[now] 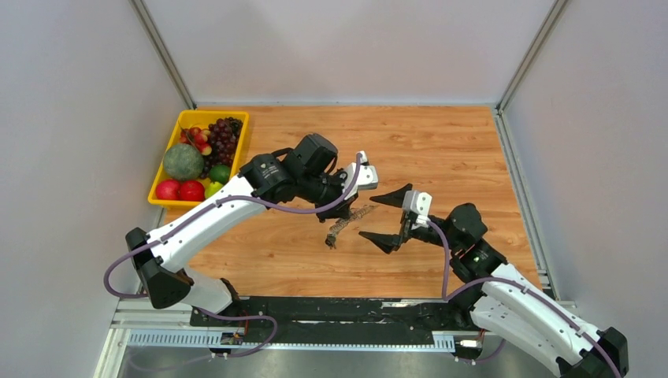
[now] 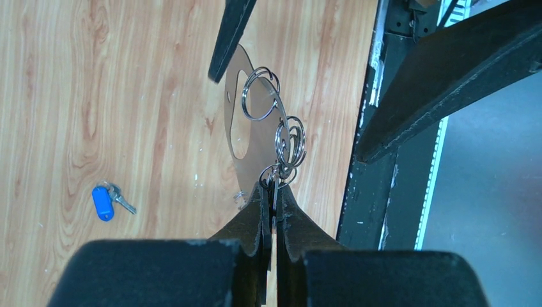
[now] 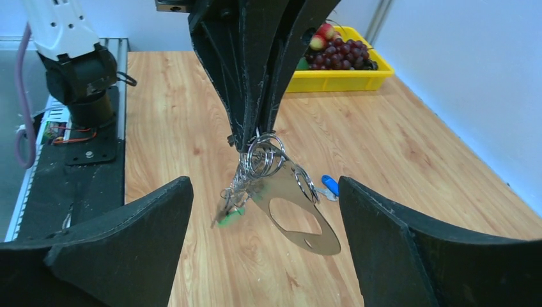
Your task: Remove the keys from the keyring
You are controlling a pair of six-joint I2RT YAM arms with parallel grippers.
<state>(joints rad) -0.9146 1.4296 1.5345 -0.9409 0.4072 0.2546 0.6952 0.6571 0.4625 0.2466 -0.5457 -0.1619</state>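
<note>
left gripper point(image 2: 271, 188): clenched on the top of the keyring bunch, pinching it at the small rings and holding it above the table point(image 1: 457, 142)
keyring point(image 2: 259, 137): flat grey oval loop, hanging tilted below the left fingers, off the wood
split rings point(image 2: 260, 94): several, linked against the keyring
green key point(image 3: 229, 219): dangling in the bunch, beside the keyring
blue key point(image 2: 102, 203): lying flat on the table with its own small ring, apart from the bunch
right gripper point(image 3: 263, 185): jaws spread wide, level with the bunch, touching nothing
yellow bin point(image 1: 157, 197): far left corner, holding fruit
</note>
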